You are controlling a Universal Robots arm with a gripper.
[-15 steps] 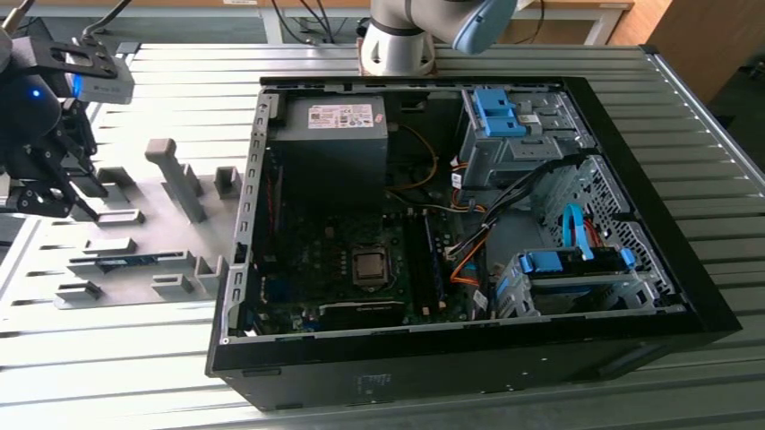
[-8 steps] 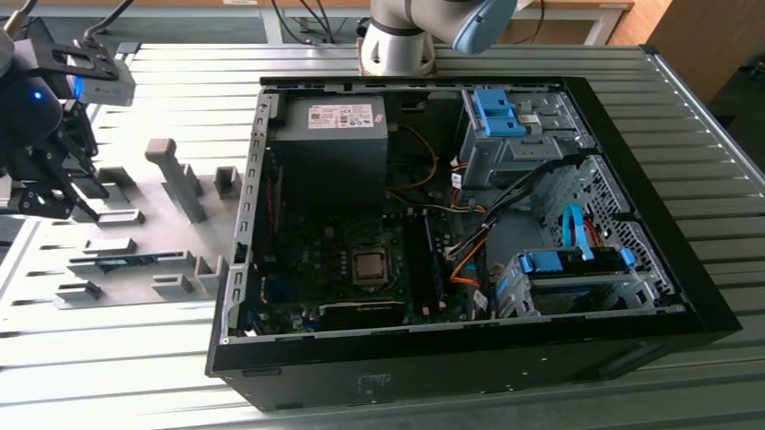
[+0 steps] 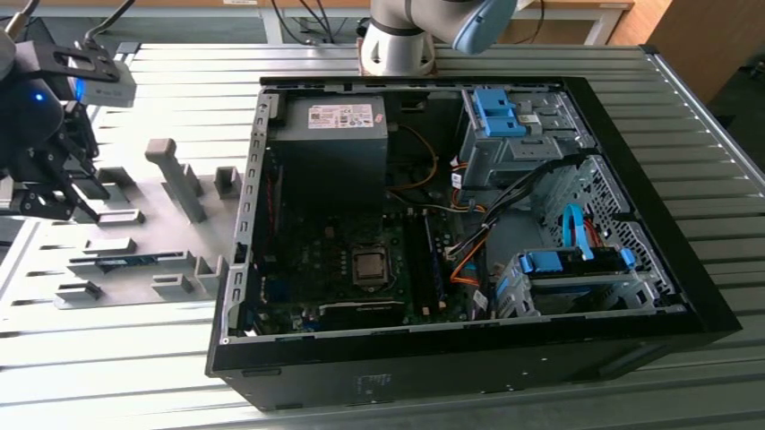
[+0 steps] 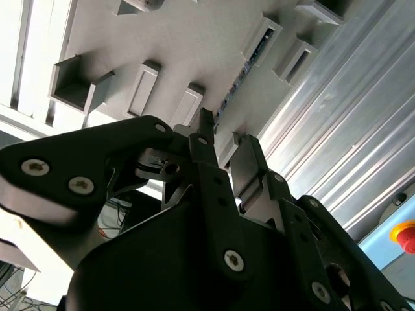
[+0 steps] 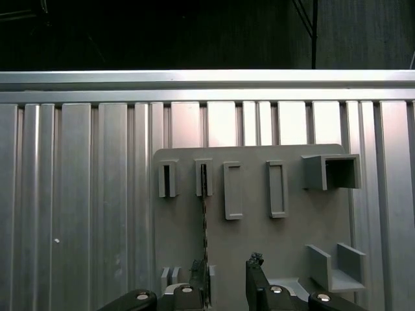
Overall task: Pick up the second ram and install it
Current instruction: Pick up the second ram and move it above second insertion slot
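The second ram [image 3: 124, 261] is a thin blue-green stick standing on edge in the slotted grey fixture blocks, on the grey fixture plate [image 3: 143, 193] at the exterior view's left. In the first wrist view the ram [image 5: 205, 223] shows edge-on as a dark line running out of one slot. It is the dark strip with blue flecks [image 4: 241, 76] in the second wrist view. My gripper [image 3: 60, 202] hovers over the plate, above the ram and apart from it. Its black fingers [image 5: 256, 267] stand open with nothing between them, and the ram lines up beside one finger [image 4: 206, 129].
An open computer case [image 3: 669, 296] lies in the middle of the ribbed metal table [image 3: 107, 358], with motherboard [image 3: 358, 269], power supply [image 3: 329, 134] and bright-blue drive clips [image 3: 496, 109] inside. Grey blocks [image 3: 179, 179] rise from the plate. A red button [image 4: 405, 234] sits at the table's edge.
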